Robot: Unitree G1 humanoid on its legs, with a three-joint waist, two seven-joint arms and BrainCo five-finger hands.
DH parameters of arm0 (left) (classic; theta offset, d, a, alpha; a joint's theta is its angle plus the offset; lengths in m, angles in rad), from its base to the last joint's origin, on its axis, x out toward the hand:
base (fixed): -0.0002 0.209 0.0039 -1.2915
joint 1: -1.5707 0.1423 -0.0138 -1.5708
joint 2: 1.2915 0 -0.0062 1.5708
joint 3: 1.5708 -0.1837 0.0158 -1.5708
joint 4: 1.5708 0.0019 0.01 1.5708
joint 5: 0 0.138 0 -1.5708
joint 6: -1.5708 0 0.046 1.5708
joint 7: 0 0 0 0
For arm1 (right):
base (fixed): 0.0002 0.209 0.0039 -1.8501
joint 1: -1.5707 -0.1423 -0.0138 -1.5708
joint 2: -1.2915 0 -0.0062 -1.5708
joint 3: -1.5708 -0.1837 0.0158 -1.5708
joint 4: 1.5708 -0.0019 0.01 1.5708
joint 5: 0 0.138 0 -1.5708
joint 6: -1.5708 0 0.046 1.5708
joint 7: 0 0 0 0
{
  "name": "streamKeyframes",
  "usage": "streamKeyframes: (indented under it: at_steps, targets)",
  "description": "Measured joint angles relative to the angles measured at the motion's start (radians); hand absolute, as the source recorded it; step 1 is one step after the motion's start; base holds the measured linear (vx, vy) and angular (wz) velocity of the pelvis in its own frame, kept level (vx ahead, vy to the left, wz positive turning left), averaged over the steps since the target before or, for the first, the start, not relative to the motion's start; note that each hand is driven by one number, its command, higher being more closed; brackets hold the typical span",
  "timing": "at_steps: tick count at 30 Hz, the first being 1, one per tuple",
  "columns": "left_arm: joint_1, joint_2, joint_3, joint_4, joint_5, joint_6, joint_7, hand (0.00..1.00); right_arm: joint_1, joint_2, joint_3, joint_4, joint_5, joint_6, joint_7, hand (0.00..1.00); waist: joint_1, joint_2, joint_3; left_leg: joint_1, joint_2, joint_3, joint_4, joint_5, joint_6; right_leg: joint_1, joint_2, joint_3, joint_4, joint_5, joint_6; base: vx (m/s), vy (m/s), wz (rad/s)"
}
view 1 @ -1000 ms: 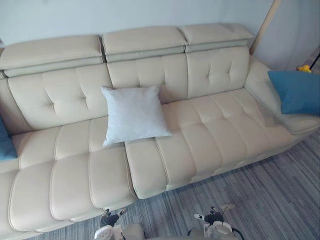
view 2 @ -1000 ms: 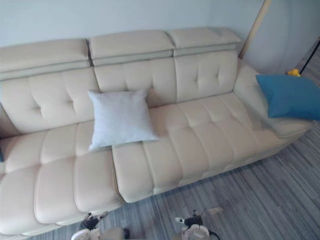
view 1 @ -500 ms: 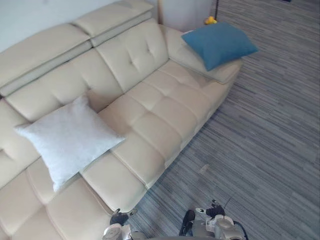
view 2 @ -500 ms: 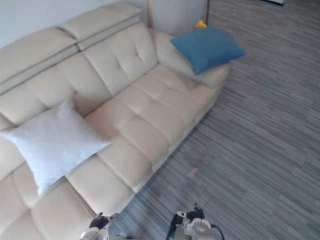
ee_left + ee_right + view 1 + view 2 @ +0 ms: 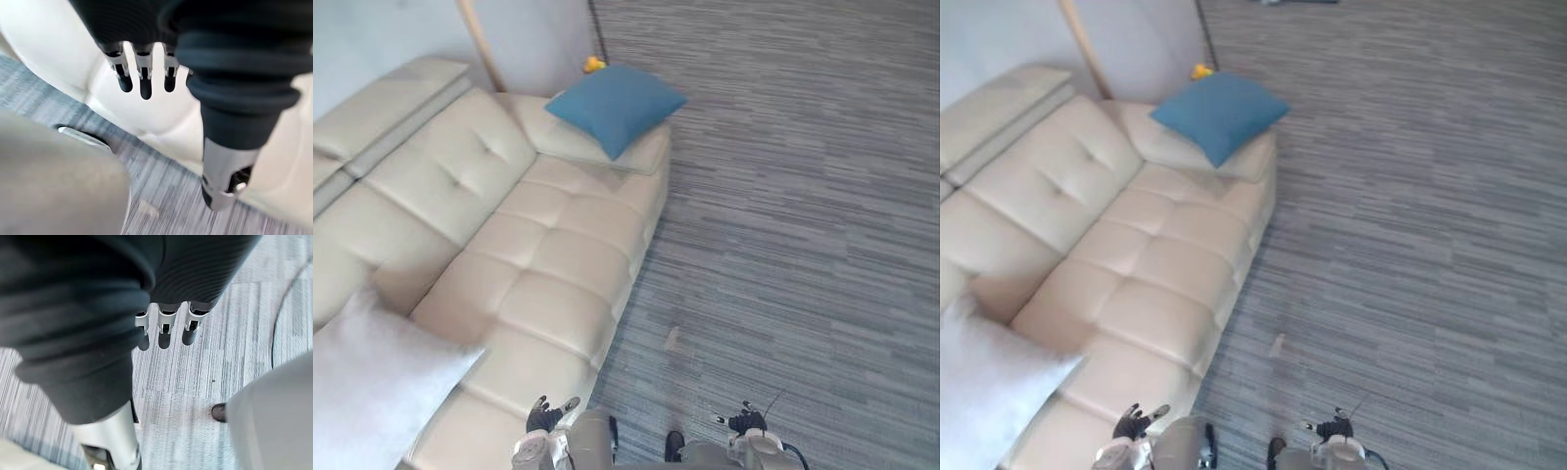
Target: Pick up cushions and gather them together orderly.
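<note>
In the left eye view we look down on a cream tufted leather sofa (image 5: pixel 558 264) that runs slantwise across a grey striped carpet (image 5: pixel 803 245). A blue cushion (image 5: pixel 615 106) lies on the armrest (image 5: pixel 646 157) at the sofa's far end, one corner reaching over the armrest's outer edge. A white cushion (image 5: pixel 372 392) rests on the seat near the sofa's back, toward the opposite end and well apart from the blue one; the seat panels between them are bare. The left hand (image 5: pixel 546 416) hangs just beside the sofa's front edge, and the right hand (image 5: pixel 745 421) hangs over the carpet.

In the right eye view we make out a padded headrest (image 5: pixel 994 98) along the top of the sofa's back and a pale wall (image 5: pixel 1136 39) behind it. A light wooden pole (image 5: pixel 1082 44) leans against that wall behind the armrest end. A small yellow object (image 5: pixel 1201 71) sits on the floor just beyond the blue cushion; we cannot tell what it is. A small pale scrap (image 5: pixel 1277 345) lies on the carpet near the sofa's front edge.

In the left wrist view the left hand's fingers (image 5: pixel 145 73) point straight down, relaxed and empty, with the thumb (image 5: pixel 225 171) held apart. Past them we see the sofa's cream front and the carpet.

In the right wrist view the right hand's fingers (image 5: pixel 166 330) likewise hang straight and empty, the thumb (image 5: pixel 115 440) apart, above the carpet.
</note>
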Motion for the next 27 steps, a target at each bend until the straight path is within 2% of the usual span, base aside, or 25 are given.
streamKeyframes:
  at_steps: [1, 2, 3, 4, 5, 6, 7, 8, 11, 13, 14, 15, 16, 17, 18, 19, 20, 21, 22, 23, 25, 26, 27]
  targets:
    - [0.0, 0.007, -0.002, 0.001, 0.0, 0.001, -0.001, 0.0, 0.006, 0.01, 0.007, -0.001, 0.0, -0.002, 0.0, 0.0, 0.003, -0.007, -0.004, 0.009, 0.008, 0.038, -0.004, -0.006, 0.001, 0.001, -0.014, -0.006, 0.015, -0.008, 0.009, 0.32, 0.156, -0.94]
    - [0.0, 0.011, 0.0, 0.001, 0.0, 0.001, -0.001, 0.0, 0.015, 0.021, 0.012, -0.001, -0.001, -0.002, 0.001, 0.0, 0.017, -0.027, -0.015, 0.029, 0.012, 0.084, -0.004, -0.021, 0.007, -0.008, -0.044, -0.034, 0.061, -0.014, 0.032, 0.4, 0.197, -1.27]
    - [-0.004, 0.018, -0.002, 0.006, -0.002, 0.003, 0.001, 0.0, 0.017, 0.028, 0.028, -0.001, -0.004, -0.002, 0.003, 0.0, 0.033, -0.049, -0.014, 0.087, 0.012, 0.15, -0.008, -0.054, 0.027, -0.018, -0.088, -0.091, 0.159, -0.031, 0.099, 0.4, 0.204, -1.23]
    - [-0.006, 0.02, -0.004, 0.009, -0.002, 0.005, 0.001, 0.0, 0.017, 0.029, 0.029, -0.001, -0.008, -0.002, 0.004, 0.0, 0.032, -0.042, -0.005, 0.109, 0.012, 0.168, -0.011, -0.062, 0.031, -0.03, -0.099, -0.114, 0.203, -0.033, 0.121, 0.4, 0.206, -1.19]
    - [-0.009, 0.021, -0.01, 0.016, -0.002, 0.009, 0.001, 0.0, 0.015, 0.027, 0.029, -0.002, -0.011, -0.002, 0.006, 0.0, 0.03, -0.042, 0.0, 0.164, 0.013, 0.19, -0.029, -0.078, 0.041, -0.089, -0.133, -0.193, 0.353, -0.031, 0.163, 0.29, 0.146, -0.75]
    - [-0.015, 0.022, -0.011, 0.028, -0.002, 0.011, 0.003, 0.0, 0.012, 0.027, 0.029, -0.002, -0.011, -0.003, 0.008, 0.0, 0.029, -0.036, 0.002, 0.203, 0.013, 0.204, -0.048, -0.08, 0.044, -0.123, -0.168, -0.263, 0.444, -0.04, 0.15, 0.33, 0.138, -0.71]
    - [-0.018, 0.023, -0.017, 0.039, -0.003, 0.014, 0.004, 0.0, 0.017, 0.027, 0.029, -0.004, -0.012, -0.002, 0.011, 0.0, 0.024, -0.028, 0.007, 0.254, 0.019, 0.215, -0.086, -0.081, 0.047, -0.146, -0.199, -0.34, 0.485, -0.055, 0.119, 0.22, 0.066, -0.41]
    - [-0.017, 0.023, -0.017, 0.04, -0.003, 0.016, 0.005, 0.0, 0.014, 0.027, 0.029, -0.004, -0.012, -0.004, 0.012, 0.0, 0.023, -0.022, 0.01, 0.278, 0.022, 0.222, -0.11, -0.081, 0.047, -0.155, -0.206, -0.364, 0.479, -0.062, 0.106, 0.3, 0.057, -0.29]
    - [-0.026, 0.028, -0.019, 0.057, -0.002, 0.025, 0.01, 0.0, 0.002, 0.021, 0.025, 0.001, -0.012, -0.008, 0.014, 0.0, -0.001, -0.026, 0.012, 0.372, 0.04, 0.225, -0.213, -0.082, 0.046, -0.205, -0.207, -0.412, 0.334, -0.052, 0.106, 0.34, -0.029, -0.05]
    - [-0.03, 0.041, -0.039, 0.078, 0.001, 0.028, 0.011, 0.0, -0.018, 0.01, 0.014, 0.003, -0.012, -0.011, 0.013, 0.0, -0.023, -0.026, 0.016, 0.419, 0.058, 0.223, -0.274, -0.081, 0.046, -0.284, -0.188, -0.387, 0.162, 0.05, 0.095, 0.39, -0.156, 0.01]
    - [-0.03, 0.047, -0.047, 0.08, 0.001, 0.029, 0.011, 0.0, -0.021, 0.009, 0.009, 0.003, -0.012, -0.01, 0.013, 0.0, -0.025, -0.03, 0.018, 0.432, 0.058, 0.221, -0.282, -0.081, 0.046, -0.29, -0.183, -0.381, 0.119, 0.082, 0.091, 0.48, -0.235, 0.16]
    - [-0.027, 0.059, -0.053, 0.079, 0.005, 0.029, 0.009, 0.0, -0.012, 0.009, 0.006, 0.005, -0.012, -0.008, 0.012, 0.0, -0.025, -0.054, 0.027, 0.47, 0.047, 0.198, -0.29, -0.081, 0.046, -0.277, -0.188, -0.363, 0.027, 0.162, 0.081, 0.45, -0.275, 0.31]
    - [-0.029, 0.058, -0.047, 0.082, 0.014, 0.029, 0.01, 0.0, -0.007, 0.005, -0.002, 0.005, -0.012, -0.008, 0.012, 0.0, -0.027, -0.061, 0.032, 0.505, 0.055, 0.156, -0.281, -0.088, 0.033, -0.256, -0.188, -0.36, 0.062, 0.242, 0.029, 0.45, -0.286, 0.28]
    - [-0.027, 0.053, -0.045, 0.083, 0.019, 0.028, 0.011, 0.0, -0.009, 0.003, -0.01, 0.005, -0.012, -0.008, 0.013, 0.0, -0.027, -0.044, 0.023, 0.509, 0.072, 0.135, -0.262, -0.086, 0.031, -0.254, -0.175, -0.373, 0.089, 0.206, 0.041, 0.46, -0.299, 0.24]
    - [-0.024, 0.043, -0.039, 0.08, 0.03, 0.026, 0.01, 0.0, -0.013, 0.002, -0.022, 0.006, -0.012, -0.009, 0.012, 0.0, -0.025, -0.027, 0.011, 0.458, 0.098, 0.097, -0.145, -0.071, 0.007, -0.249, -0.159, -0.389, 0.116, 0.153, 0.029, 0.36, -0.234, 0.14]
    - [-0.024, 0.035, -0.034, 0.076, 0.034, 0.026, 0.009, 0.0, -0.014, 0.0, -0.022, 0.006, -0.012, -0.009, 0.012, 0.0, -0.028, -0.016, 0.014, 0.419, 0.11, 0.075, -0.05, -0.062, -0.005, -0.235, -0.146, -0.398, 0.116, 0.134, 0.023, 0.47, -0.308, 0.22]
    - [-0.028, 0.014, -0.008, 0.061, 0.036, 0.025, 0.009, 0.0, -0.013, -0.005, -0.02, 0.004, -0.012, -0.01, 0.013, 0.0, -0.032, 0.014, 0.029, 0.323, 0.138, 0.036, 0.176, -0.007, -0.025, -0.192, -0.114, -0.413, 0.103, 0.114, 0.002, 0.47, -0.282, -0.02]
    - [-0.026, -0.002, 0.021, 0.044, 0.036, 0.024, 0.01, 0.0, -0.023, -0.011, -0.007, 0.004, -0.012, -0.007, 0.009, 0.0, -0.024, 0.039, 0.039, 0.2, 0.181, 0.022, 0.44, 0.11, -0.014, -0.128, -0.066, -0.409, 0.075, 0.09, -0.016, 0.48, -0.239, -0.18]
    - [-0.027, -0.001, 0.026, 0.037, 0.035, 0.025, 0.008, 0.0, -0.03, -0.01, 0.006, 0.004, -0.012, -0.007, 0.008, 0.0, -0.021, 0.042, 0.045, 0.16, 0.201, 0.031, 0.535, 0.1, -0.025, -0.095, -0.049, -0.408, 0.062, 0.079, -0.025, 0.58, -0.177, -0.54]
    - [-0.028, 0.009, 0.02, 0.011, 0.035, 0.02, 0.009, 0.0, -0.033, 0.008, 0.022, 0.013, -0.01, -0.007, 0.007, 0.0, -0.011, 0.028, 0.065, 0.088, 0.207, 0.078, 0.643, 0.049, -0.039, 0.004, -0.035, -0.382, 0.023, 0.058, -0.042, 0.49, -0.114, -0.48]
    - [-0.027, 0.019, -0.001, -0.008, 0.034, 0.016, 0.01, 0.0, -0.042, 0.013, 0.019, 0.035, -0.01, -0.006, 0.006, 0.0, -0.008, 0.01, 0.066, 0.041, 0.194, 0.149, 0.591, -0.002, -0.034, 0.075, -0.037, -0.361, -0.032, 0.06, -0.038, 0.52, -0.124, -0.4]
    - [-0.028, 0.02, -0.012, -0.014, 0.035, 0.012, 0.009, 0.0, -0.051, 0.013, 0.019, 0.055, -0.01, -0.004, 0.004, 0.0, -0.005, 0.001, 0.063, 0.01, 0.177, 0.206, 0.457, -0.038, -0.023, 0.125, -0.04, -0.343, -0.087, 0.065, -0.03, 0.54, -0.059, -0.35]
    - [-0.028, 0.018, -0.02, -0.017, 0.034, 0.007, 0.009, 0.0, -0.059, 0.006, 0.018, 0.055, -0.01, -0.002, 0.001, 0.0, -0.002, 0.003, 0.064, -0.016, 0.154, 0.249, 0.288, -0.049, -0.015, 0.163, -0.042, -0.332, -0.133, 0.07, -0.022, 0.46, 0.017, -0.35]
